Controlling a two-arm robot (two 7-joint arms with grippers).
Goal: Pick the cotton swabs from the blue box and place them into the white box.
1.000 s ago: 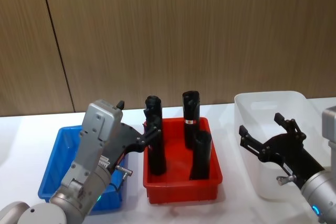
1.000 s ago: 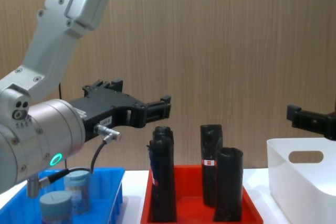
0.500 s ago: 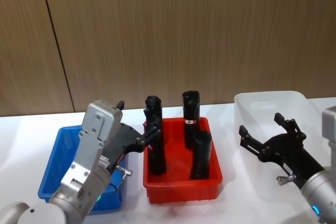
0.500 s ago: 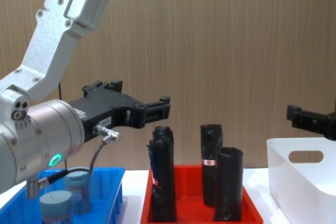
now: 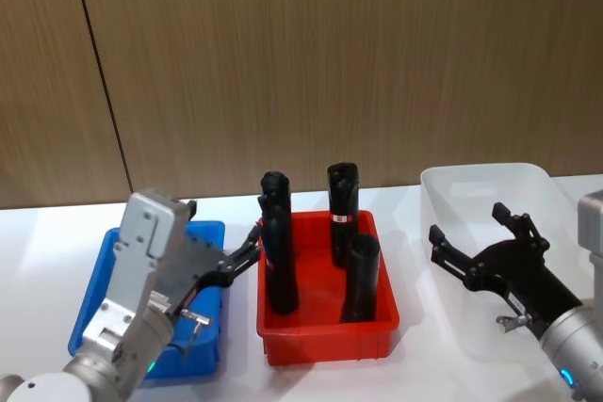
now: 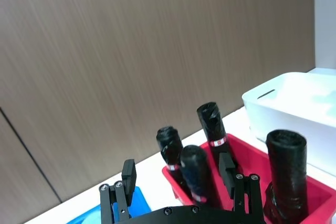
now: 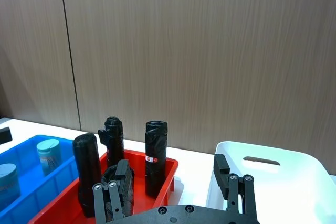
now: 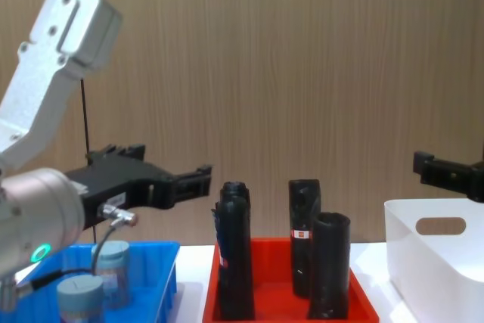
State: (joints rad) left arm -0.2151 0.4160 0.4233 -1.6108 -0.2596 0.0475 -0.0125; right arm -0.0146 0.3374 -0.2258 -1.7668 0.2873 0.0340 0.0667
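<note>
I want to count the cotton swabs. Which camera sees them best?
The right wrist view: two cotton swabs in the blue box, nothing in front. In the chest view a cable crosses them; in the head view the left arm covers them.

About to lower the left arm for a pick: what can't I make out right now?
Blue box floor, head view: mostly covered by the left claw and its arm.
Cotton swabs count, chest view: two jars show; the arm blocks the box's left corner.
White box floor, head view: partly behind the open right claw.
</note>
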